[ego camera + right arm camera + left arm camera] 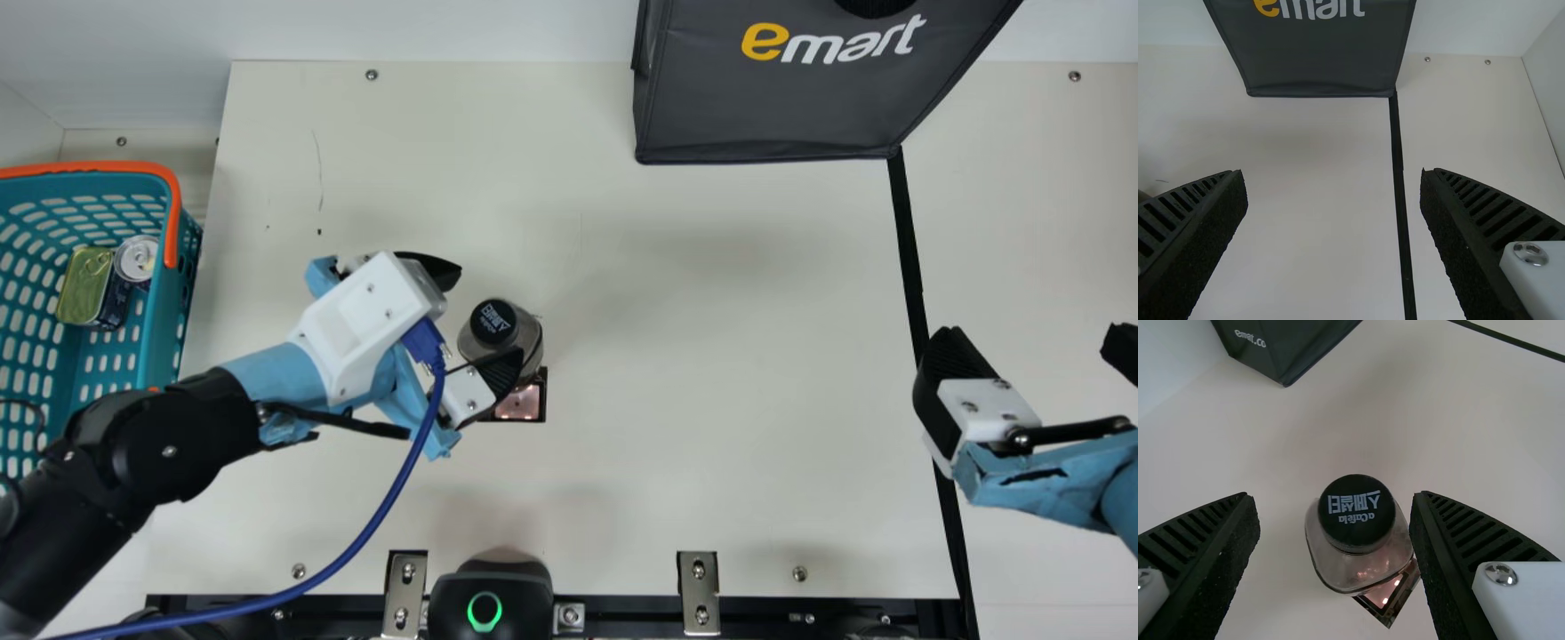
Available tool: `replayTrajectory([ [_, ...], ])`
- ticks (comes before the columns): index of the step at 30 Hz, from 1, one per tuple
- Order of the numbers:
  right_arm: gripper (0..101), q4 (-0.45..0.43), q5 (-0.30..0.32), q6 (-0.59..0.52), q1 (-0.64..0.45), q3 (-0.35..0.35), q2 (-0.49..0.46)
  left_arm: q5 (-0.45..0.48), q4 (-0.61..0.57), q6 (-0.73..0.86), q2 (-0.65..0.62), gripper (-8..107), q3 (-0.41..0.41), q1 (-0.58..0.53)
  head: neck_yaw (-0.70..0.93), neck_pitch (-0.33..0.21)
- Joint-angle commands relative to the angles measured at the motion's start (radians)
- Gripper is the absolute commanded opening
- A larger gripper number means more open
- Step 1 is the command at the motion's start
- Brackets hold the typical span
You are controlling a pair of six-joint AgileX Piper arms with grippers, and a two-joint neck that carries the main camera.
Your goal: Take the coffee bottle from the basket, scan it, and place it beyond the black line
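Tabletop (711, 498) was big and pale, with a blue basket (164, 356) beside its left edge, a dark bag (765, 107) at the far side and a long black line (907, 240) down the right. The right gripper (1029, 338) hung by the line with its fingers wide apart, and the left gripper (489, 316) had its fingers apart too, with the coffee bottle (502, 327) between them, black cap (1358, 512) up, left of the line and next to a little shiny square (520, 404)
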Motion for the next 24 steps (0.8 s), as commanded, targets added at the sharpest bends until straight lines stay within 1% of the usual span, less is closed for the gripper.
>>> replayTrajectory([
  [1, 91, 0.0, 0.0, 0.0, 0.0, 0.0, 0.0, -0.006, 0.039, -0.054, -0.003, 90, -0.006, 0.003, 0.003, -0.026],
  [13, 91, 0.0, 0.0, 0.0, 0.0, 0.0, 0.0, -0.026, 0.282, -0.348, -0.053, 90, -0.05, -0.007, 0.003, -0.026],
  [24, 91, 0.0, 0.0, 0.0, 0.0, 0.0, 0.0, -0.021, 0.495, -0.583, -0.133, 90, -0.046, -0.028, 0.003, -0.026],
])
